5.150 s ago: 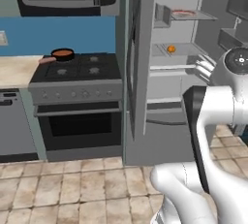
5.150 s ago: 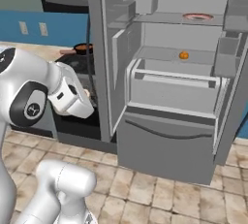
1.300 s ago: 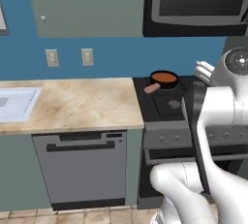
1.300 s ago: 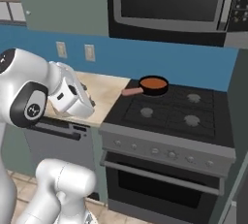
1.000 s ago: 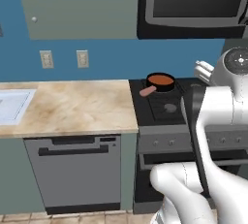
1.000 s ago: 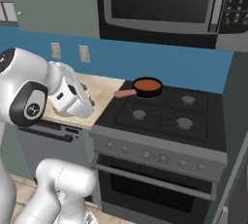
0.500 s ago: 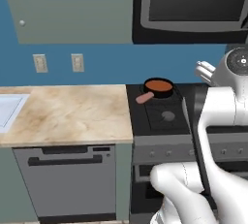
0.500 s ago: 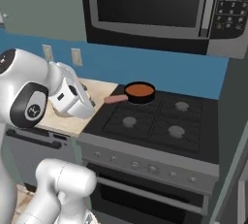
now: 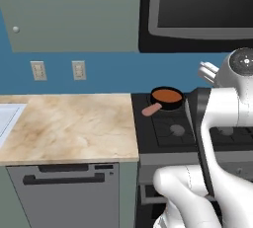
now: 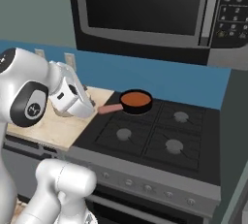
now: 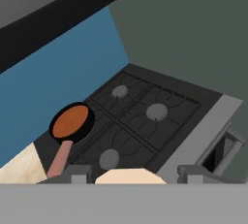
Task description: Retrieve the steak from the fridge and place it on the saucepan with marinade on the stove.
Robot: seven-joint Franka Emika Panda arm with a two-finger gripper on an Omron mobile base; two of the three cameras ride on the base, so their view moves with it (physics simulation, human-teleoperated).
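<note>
The steak [image 11: 130, 176] shows as a pale tan slab edge between the two dark fingertips [image 11: 77, 172] of my gripper [image 11: 133, 174], which is shut on it. The gripper hangs above the front left of the black stove [image 11: 160, 121]. The small black saucepan [image 11: 72, 121] sits on the back left burner, its orange-brown marinade [image 11: 70, 121] filling the rim and its pinkish handle pointing toward the counter. The saucepan [image 9: 166, 97] [image 10: 136, 101] lies ahead of the hand and apart from it. A cabinet panel shows as a green-grey side wall right of the stove.
A beige marble counter [image 9: 64, 128] runs left of the stove, with a dishwasher [image 9: 62, 192] below and a sink [image 9: 7, 118] at the far left. A black microwave [image 10: 145, 9] hangs low over the burners. My white arm [image 9: 222, 118] covers the stove's right half in the left base view.
The base has driven, so both base views have shifted and the stove now looks larger and closer. The gripper keeps the same hold on the steak.
</note>
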